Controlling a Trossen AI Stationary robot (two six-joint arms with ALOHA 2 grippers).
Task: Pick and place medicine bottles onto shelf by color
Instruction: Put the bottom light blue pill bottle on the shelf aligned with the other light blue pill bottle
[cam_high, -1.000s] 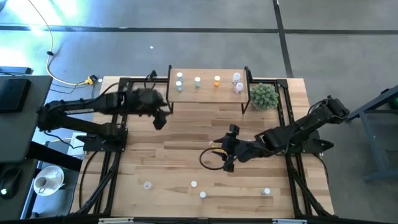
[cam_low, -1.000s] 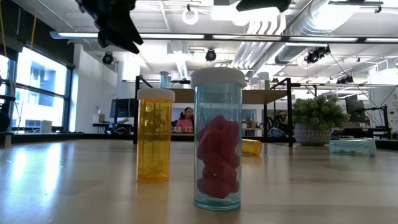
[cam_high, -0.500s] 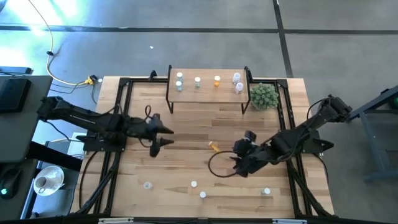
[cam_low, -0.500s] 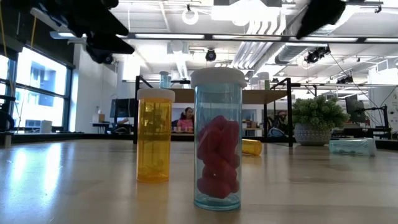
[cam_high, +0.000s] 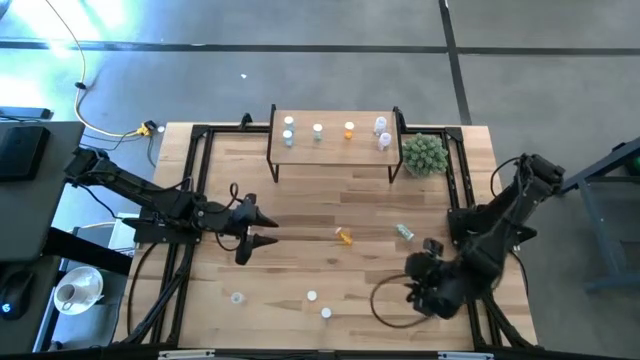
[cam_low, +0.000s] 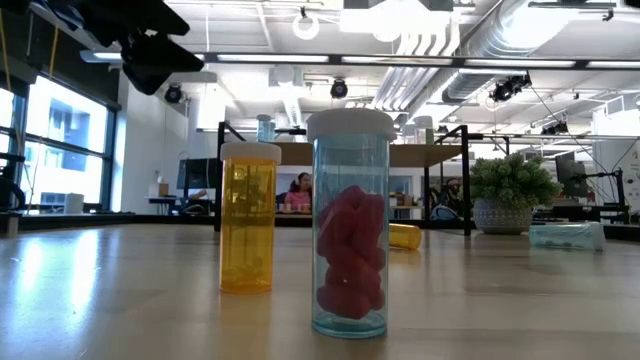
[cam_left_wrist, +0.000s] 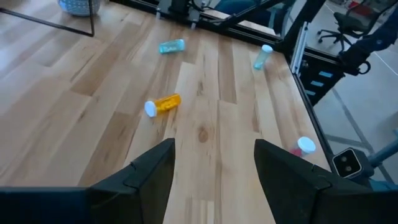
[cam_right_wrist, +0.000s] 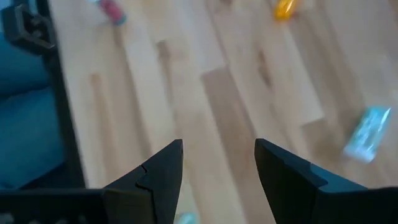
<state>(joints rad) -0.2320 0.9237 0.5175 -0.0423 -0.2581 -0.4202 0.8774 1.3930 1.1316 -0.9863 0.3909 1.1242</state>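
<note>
The shelf (cam_high: 330, 152) stands at the far middle with several medicine bottles on it, such as an orange one (cam_high: 348, 130). An orange bottle (cam_high: 344, 236) and a light blue one (cam_high: 404, 232) lie on their sides mid-table. They also show in the left wrist view, orange (cam_left_wrist: 163, 104) and light blue (cam_left_wrist: 171, 46). Other bottles stand near the front edge (cam_high: 312, 296). My left gripper (cam_high: 262, 225) is open and empty, left of the orange bottle. My right gripper (cam_high: 415, 282) is open and empty, near the front right.
A spiky green plant (cam_high: 424, 153) sits right of the shelf. In the low view an upright orange bottle (cam_low: 248, 215) and a clear blue bottle with pink pills (cam_low: 349, 225) stand close to the camera. Black frame rails (cam_high: 190, 200) run along both table sides.
My left gripper has come away from the shelf's left end toward the near edge and has gone lower. My right gripper has swung from the table's middle toward the near right corner. The bottles on the table have stayed where they were.
</note>
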